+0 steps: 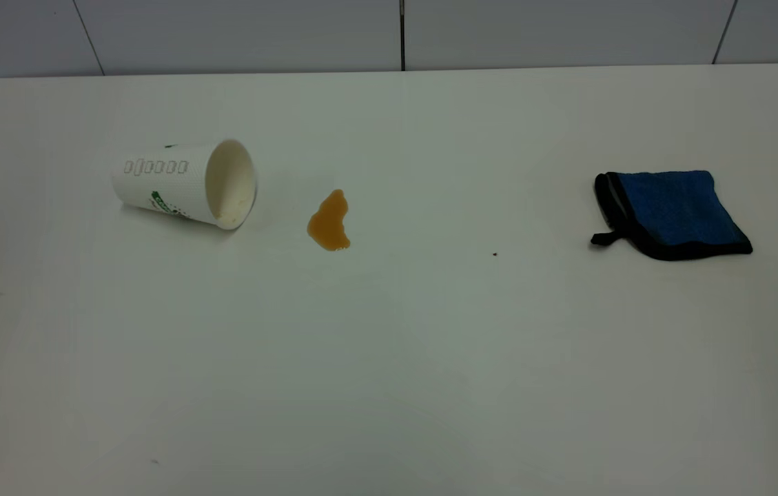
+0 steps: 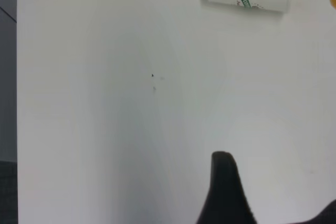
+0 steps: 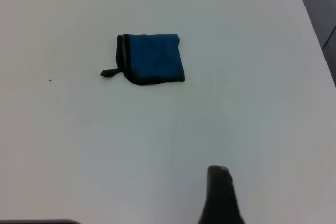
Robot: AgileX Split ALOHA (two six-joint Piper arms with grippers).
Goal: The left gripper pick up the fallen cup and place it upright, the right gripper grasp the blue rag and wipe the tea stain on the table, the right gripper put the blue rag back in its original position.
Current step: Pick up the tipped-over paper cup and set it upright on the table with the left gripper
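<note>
Looking at the cup (image 1: 185, 182), lying on its side toward the far left of the counter (image 1: 389, 358) with its mouth turned to the tea stain (image 1: 329, 222) just beside it, I'd worry about rolling first. A dimpled paper wall is light and round, so if the left end effector (image 2: 273, 203) nudges it before closing, it could roll away or into the puddle, and a hard squeeze might crush it. Only one dark finger (image 2: 226, 192) and a corner of another show in the left wrist view, with a wide gap between, so it looks released and holds nothing. The cup sits well ahead of it, far across bare counter.

The blue rag (image 1: 671, 213) lies flat toward the far right edge, well apart from the stain. Being folded, it could open or drag by its loop tab if caught at one layer. Of the right end effector, one fingertip (image 3: 219, 195) shows; the gripper is open and empty. The rag is well ahead of it, untouched.
</note>
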